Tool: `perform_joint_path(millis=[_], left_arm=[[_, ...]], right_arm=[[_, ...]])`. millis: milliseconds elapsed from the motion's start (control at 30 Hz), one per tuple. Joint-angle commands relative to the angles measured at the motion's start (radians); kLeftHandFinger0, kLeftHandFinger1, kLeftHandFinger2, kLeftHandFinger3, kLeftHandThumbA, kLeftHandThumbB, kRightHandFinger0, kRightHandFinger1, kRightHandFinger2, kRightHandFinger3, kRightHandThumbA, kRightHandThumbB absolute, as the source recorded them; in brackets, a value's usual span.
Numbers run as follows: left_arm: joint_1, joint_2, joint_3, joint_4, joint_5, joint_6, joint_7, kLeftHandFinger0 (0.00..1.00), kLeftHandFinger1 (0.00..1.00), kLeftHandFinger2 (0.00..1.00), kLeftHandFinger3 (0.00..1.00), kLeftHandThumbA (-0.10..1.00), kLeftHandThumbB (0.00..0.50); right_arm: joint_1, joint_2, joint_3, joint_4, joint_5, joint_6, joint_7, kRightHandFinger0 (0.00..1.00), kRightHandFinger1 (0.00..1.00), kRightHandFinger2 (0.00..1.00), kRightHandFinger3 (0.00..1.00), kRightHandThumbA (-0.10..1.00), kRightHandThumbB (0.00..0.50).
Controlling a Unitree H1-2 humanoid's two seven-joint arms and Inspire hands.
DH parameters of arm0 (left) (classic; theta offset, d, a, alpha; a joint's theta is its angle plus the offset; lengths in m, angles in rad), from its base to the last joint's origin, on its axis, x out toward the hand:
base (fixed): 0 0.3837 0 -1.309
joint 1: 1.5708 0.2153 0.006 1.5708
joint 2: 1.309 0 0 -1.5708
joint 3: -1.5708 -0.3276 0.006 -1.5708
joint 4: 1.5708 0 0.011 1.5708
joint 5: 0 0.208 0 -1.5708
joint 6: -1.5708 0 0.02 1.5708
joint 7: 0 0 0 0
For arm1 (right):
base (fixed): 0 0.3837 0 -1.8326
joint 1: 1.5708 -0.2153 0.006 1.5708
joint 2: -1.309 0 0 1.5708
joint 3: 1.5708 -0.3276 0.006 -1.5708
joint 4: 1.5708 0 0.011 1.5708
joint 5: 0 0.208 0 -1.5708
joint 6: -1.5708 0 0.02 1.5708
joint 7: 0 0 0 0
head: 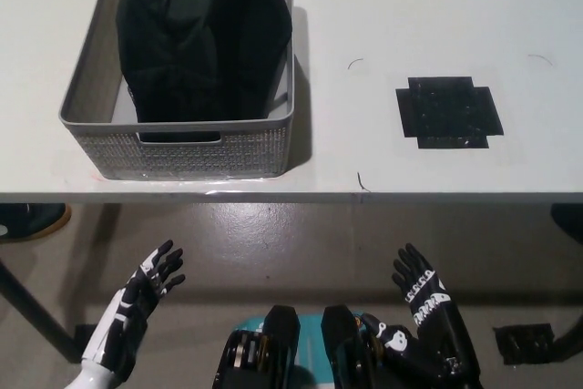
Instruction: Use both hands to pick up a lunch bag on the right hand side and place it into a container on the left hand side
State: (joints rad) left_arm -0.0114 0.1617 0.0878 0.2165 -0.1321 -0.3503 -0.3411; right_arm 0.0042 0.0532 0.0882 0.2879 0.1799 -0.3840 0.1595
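A black lunch bag [205, 34] stands upright inside the grey woven container [182, 148] on the left part of the white table. Both hands are below the table's front edge, away from the bag. My white left hand [137, 302] is at the lower left, open with fingers spread and nothing in it. My black right hand [428, 312] is at the lower right, also open and holding nothing.
A black tape cross [448, 111] marks the table's right part. The white table [410, 6] ends at a front edge about halfway down the picture, with grey floor below it. A dark tape patch [524, 342] lies on the floor at the lower right.
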Motion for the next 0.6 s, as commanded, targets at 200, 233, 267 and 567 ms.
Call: perform_joint_path(millis=[200,233,267,567], left_arm=[[0.002,0.010,-0.009,0.002,-0.010,-0.054,0.015,1.00,1.00,1.00,1.00,1.00,0.227],[0.002,0.010,-0.010,0.002,-0.009,-0.055,0.016,1.00,1.00,1.00,1.00,1.00,0.218],[0.004,0.009,-0.010,-0.001,-0.008,-0.055,0.019,1.00,1.00,1.00,1.00,1.00,0.209],[0.026,0.012,-0.013,0.012,-0.005,-0.080,0.017,1.00,1.00,1.00,1.00,1.00,0.159]], right_arm=[[-0.010,0.012,0.007,-0.024,-0.014,-0.066,0.016,1.00,1.00,1.00,1.00,0.95,0.108],[-0.010,0.012,0.007,-0.024,-0.018,-0.069,0.014,1.00,1.00,1.00,1.00,0.95,0.109],[-0.013,0.012,0.008,-0.020,-0.022,-0.072,0.013,1.00,1.00,1.00,1.00,0.95,0.108],[-0.015,0.009,0.017,-0.001,-0.036,-0.082,0.022,1.00,1.00,1.00,1.00,0.91,0.095]])
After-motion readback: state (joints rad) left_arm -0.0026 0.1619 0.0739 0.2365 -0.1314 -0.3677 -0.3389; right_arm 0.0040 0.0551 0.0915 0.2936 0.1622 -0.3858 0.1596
